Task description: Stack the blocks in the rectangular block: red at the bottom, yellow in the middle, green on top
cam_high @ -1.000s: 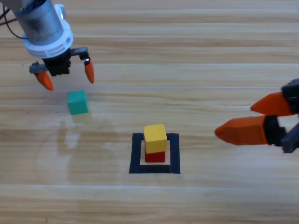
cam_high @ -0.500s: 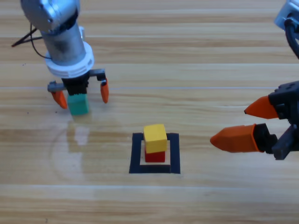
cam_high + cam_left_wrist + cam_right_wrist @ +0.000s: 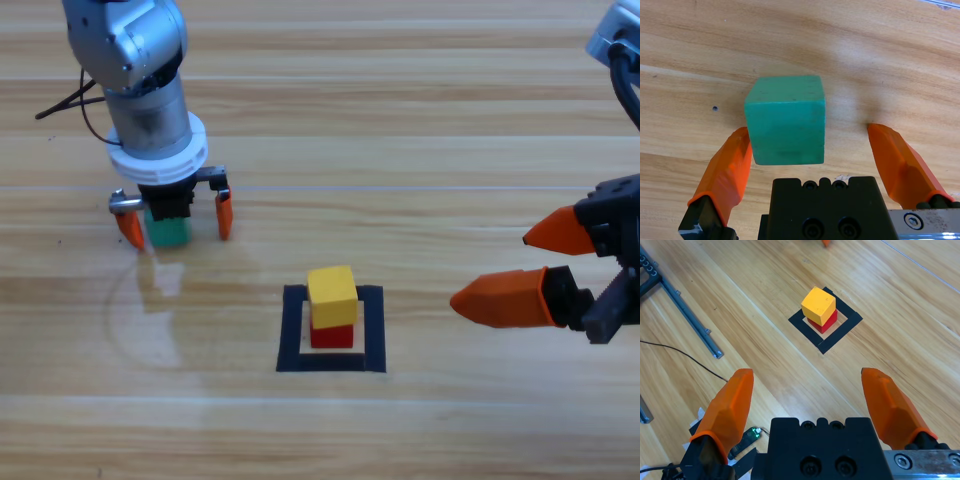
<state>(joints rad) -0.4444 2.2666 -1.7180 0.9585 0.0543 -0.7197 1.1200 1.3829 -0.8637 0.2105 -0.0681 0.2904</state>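
The yellow cube (image 3: 332, 289) sits on the red cube (image 3: 332, 334) inside the black tape square (image 3: 292, 330); the right wrist view shows the same stack, yellow cube (image 3: 818, 305) over red cube (image 3: 823, 324), in the tape square (image 3: 846, 328). The green cube (image 3: 170, 232) rests on the table at the left. My left gripper (image 3: 176, 221) stands open, lowered over it with one jaw on either side. In the left wrist view the green cube (image 3: 786, 119) lies between the jaws of the left gripper (image 3: 808, 145), close to the left one. My right gripper (image 3: 490, 270) waits open at the right edge.
A black cable (image 3: 70, 104) trails behind the left arm. In the right wrist view a metal rail (image 3: 687, 315), a thin wire (image 3: 687, 357) and a small circuit board (image 3: 750, 436) lie on the table at the left.
My left gripper has come down and forward from behind the green cube until its jaws straddle it. The right gripper shifted slightly left early on, then held still. The stack has not moved.
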